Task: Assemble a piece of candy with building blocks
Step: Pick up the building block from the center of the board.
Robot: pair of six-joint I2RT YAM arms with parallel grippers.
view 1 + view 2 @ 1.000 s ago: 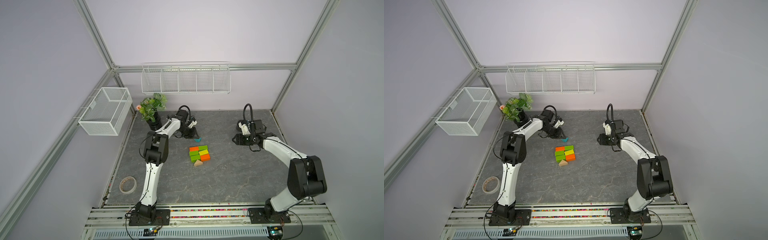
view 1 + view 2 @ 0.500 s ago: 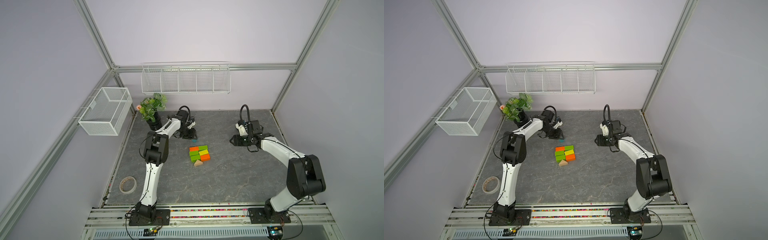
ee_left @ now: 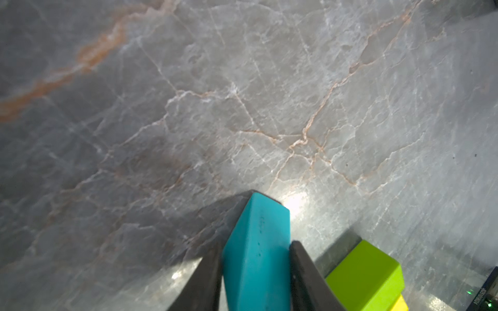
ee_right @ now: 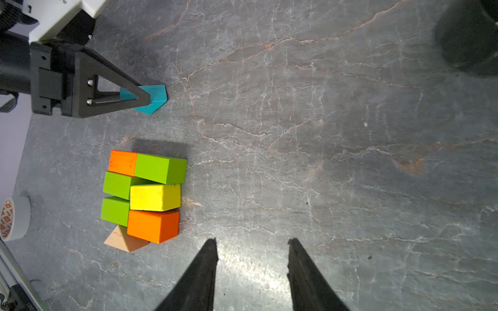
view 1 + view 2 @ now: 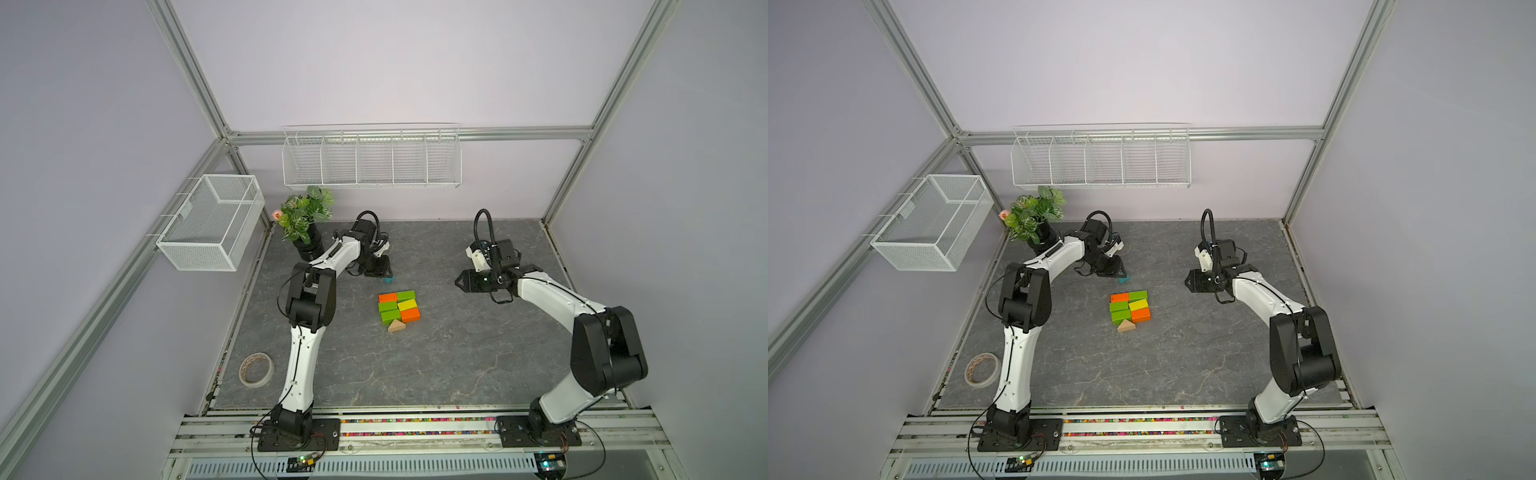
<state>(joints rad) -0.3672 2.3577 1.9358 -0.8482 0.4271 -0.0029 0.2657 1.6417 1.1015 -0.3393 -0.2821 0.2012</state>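
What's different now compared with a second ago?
The left arm's fingers have shifted a little to the left along with the teal triangle, which was already at their tips, and now press on both its sides. The right arm's fingers, apart and empty, have edged toward the middle of the table. The brick rectangle and tan triangle have not moved.

my left claw [image 3: 256,246] and right claw [image 4: 253,239] are plain matte black. the teal triangle [image 3: 256,264] is one flat colour with no print. at the lower left of the right wrist view i see lime green bricks [image 4: 160,168], bright orange bricks [image 4: 152,224], one lemon yellow brick [image 4: 155,197] and a pale tan triangle [image 4: 121,241]. the table [image 4: 323,134] is dark grey marble veined in white and rust. the tape roll [image 4: 14,218] is white with red print.
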